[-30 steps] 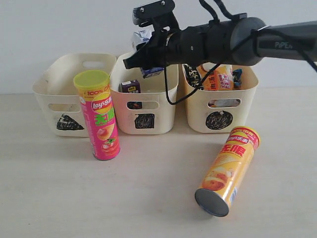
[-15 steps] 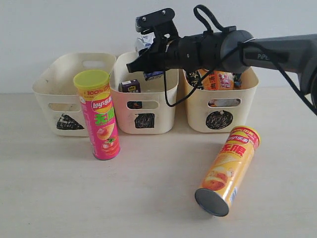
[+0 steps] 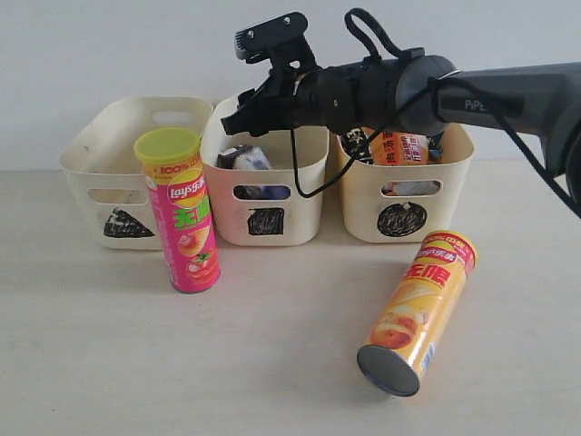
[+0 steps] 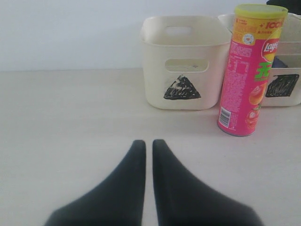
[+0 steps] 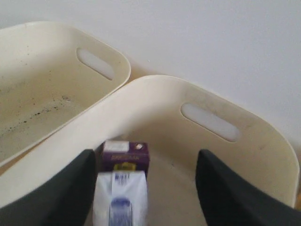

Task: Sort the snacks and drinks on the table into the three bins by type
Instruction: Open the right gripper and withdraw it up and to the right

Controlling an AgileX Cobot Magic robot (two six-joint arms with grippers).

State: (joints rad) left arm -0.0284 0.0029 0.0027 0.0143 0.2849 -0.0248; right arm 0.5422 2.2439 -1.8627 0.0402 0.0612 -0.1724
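Observation:
My right gripper [image 3: 243, 111] [image 5: 146, 155] hangs open over the middle bin [image 3: 300, 213] [image 5: 263, 141], holding nothing. Below it, inside that bin, a white and blue drink carton [image 5: 120, 197] [image 3: 247, 158] lies against a small purple carton [image 5: 124, 157]. The pink chip tube with a yellow lid [image 3: 182, 213] [image 4: 251, 70] stands upright in front of the left bin [image 3: 91, 173] [image 4: 183, 61]. On its side on the table right of centre lies the orange-yellow chip tube [image 3: 418, 313]. An orange noodle packet [image 3: 399, 145] sits in the right bin [image 3: 454, 195]. My left gripper [image 4: 145, 142] is shut and empty, well above the table.
The three cream bins stand in a row against the white back wall, each marked with a black scribble. The left bin shows nothing inside. A black cable [image 3: 304, 177] hangs from the right arm over the middle bin's front.
My right gripper has opened and let go of the white and blue carton, which dropped into the middle bin beside the purple one. The arm shifted slightly left.

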